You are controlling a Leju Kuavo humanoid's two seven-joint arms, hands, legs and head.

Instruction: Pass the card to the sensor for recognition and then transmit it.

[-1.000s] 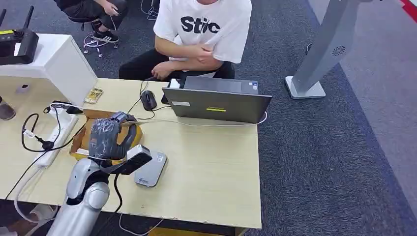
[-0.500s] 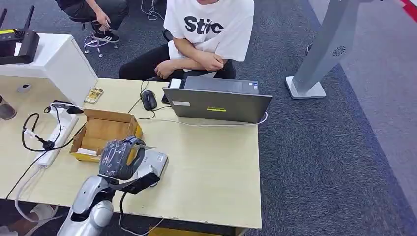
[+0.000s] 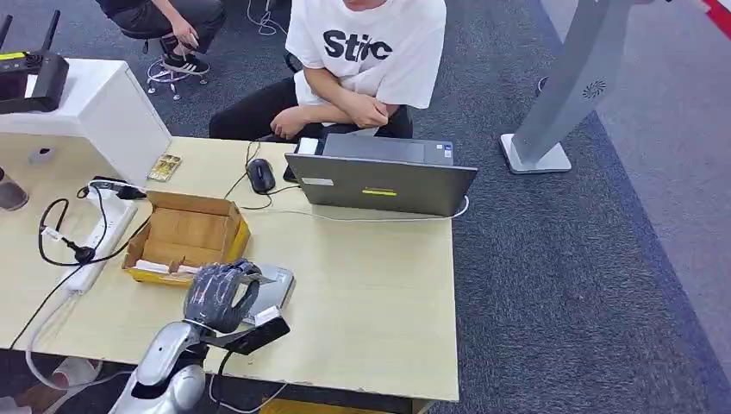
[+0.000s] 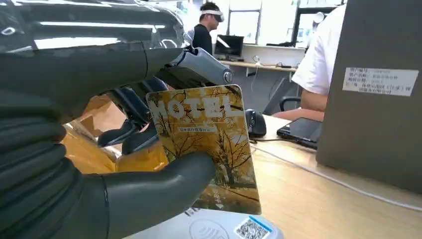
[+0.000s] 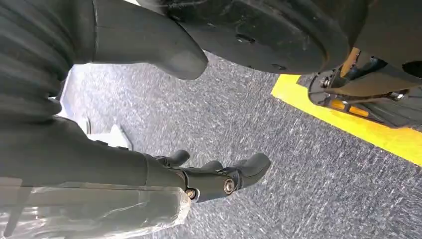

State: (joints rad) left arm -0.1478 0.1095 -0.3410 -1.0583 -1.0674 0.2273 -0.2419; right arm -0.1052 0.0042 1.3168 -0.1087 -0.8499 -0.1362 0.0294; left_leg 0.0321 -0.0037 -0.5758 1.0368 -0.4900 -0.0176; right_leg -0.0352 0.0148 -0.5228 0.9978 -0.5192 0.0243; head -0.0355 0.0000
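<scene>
Left hand [image 3: 220, 293]: over the near table edge, at about 7 o'clock from the laptop [image 3: 379, 183]. Thumb and fingers pinch the card [image 4: 206, 144], a yellow card printed with trees and the word MOTEL, held upright on edge.

Card: directly above the sensor [image 3: 274, 289], a flat grey reader with a QR label; whether card and reader touch cannot be told.

Sensor: lies on the table [image 3: 379, 293], at 5 o'clock from the cardboard box [image 3: 185, 233], just beside it.

Right hand [image 5: 219, 177]: hangs over grey carpet near a yellow floor line; fingers lightly curled and apart, holding nothing.

Cardboard box: open, at 9 o'clock from the laptop's near corner.

Mouse [image 3: 259, 175]: black, at 9 o'clock from the laptop, close by.

Power strip [image 3: 99, 237]: white, with black cables, at 9 o'clock from the box.

Person [image 3: 366, 52]: seated at 12 o'clock behind the laptop, white printed shirt, arms folded.
</scene>
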